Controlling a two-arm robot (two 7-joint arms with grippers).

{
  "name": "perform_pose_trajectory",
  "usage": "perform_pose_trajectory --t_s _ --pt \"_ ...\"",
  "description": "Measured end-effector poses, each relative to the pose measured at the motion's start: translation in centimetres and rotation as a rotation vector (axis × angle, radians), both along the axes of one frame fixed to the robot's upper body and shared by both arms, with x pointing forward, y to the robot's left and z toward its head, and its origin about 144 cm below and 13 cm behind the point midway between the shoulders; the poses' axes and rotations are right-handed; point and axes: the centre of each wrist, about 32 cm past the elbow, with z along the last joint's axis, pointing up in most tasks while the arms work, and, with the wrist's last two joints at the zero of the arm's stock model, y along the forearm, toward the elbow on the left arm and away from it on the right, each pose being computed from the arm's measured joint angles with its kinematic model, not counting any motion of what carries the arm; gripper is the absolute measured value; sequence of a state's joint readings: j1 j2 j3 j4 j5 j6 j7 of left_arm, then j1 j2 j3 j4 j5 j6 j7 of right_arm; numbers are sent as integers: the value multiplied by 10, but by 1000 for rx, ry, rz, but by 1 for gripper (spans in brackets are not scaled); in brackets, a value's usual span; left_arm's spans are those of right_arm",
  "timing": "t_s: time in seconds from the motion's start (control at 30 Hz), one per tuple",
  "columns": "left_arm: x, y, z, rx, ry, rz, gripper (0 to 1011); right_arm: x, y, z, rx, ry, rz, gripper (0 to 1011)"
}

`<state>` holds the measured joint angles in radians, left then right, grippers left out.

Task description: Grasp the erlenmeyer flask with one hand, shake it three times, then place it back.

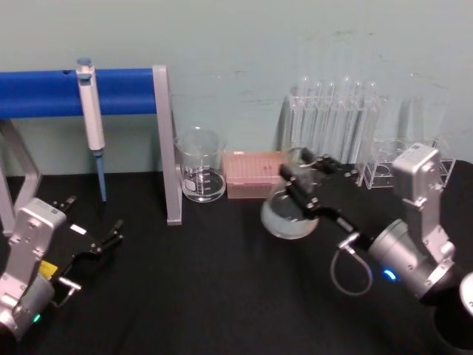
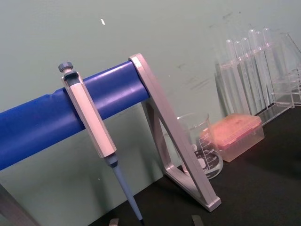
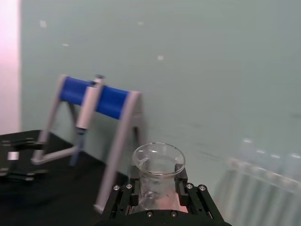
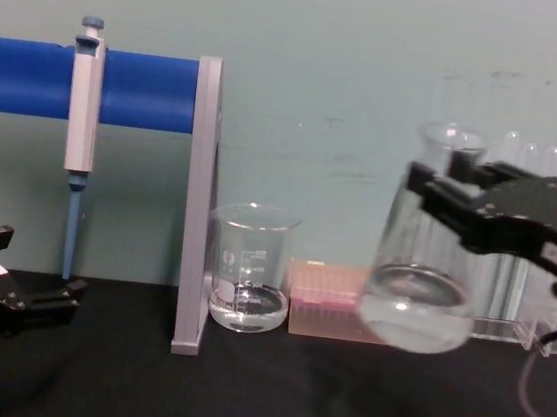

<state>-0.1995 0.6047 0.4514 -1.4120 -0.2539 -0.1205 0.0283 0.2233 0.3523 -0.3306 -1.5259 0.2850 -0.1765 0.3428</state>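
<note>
The erlenmeyer flask (image 1: 290, 212) is a clear conical flask holding a little clear liquid. It hangs in the air, slightly tilted, right of centre. In the chest view the flask (image 4: 420, 290) has its base clear of the black table. My right gripper (image 1: 303, 168) is shut on its neck, black fingers on either side. The right wrist view looks down on the flask's open mouth (image 3: 158, 157) between the right gripper (image 3: 157, 181) fingers. Low on the left, my left gripper (image 1: 92, 218) rests open and empty, and it is also in the chest view (image 4: 35, 266).
A glass beaker (image 1: 201, 168) with some liquid and a pink tip box (image 1: 253, 174) stand at the back centre. Test tube racks (image 1: 332, 118) line the back right. A blue-bar stand (image 1: 167, 148) with a hanging pipette (image 1: 90, 111) occupies the back left.
</note>
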Motion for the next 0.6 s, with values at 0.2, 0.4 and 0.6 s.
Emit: perform_pose_trajectory --t_s 0.2,0.4,0.6 --pt "0 0 0 0 0 0 1001 -1 -16 -1 1 -1 -108 451" --pt "0 0 0 0 0 0 1001 -5 -32 -1 5 -2 -214 451" --pt "0 0 0 0 0 0 1001 -9 -44 -1 11 -3 -295 451"
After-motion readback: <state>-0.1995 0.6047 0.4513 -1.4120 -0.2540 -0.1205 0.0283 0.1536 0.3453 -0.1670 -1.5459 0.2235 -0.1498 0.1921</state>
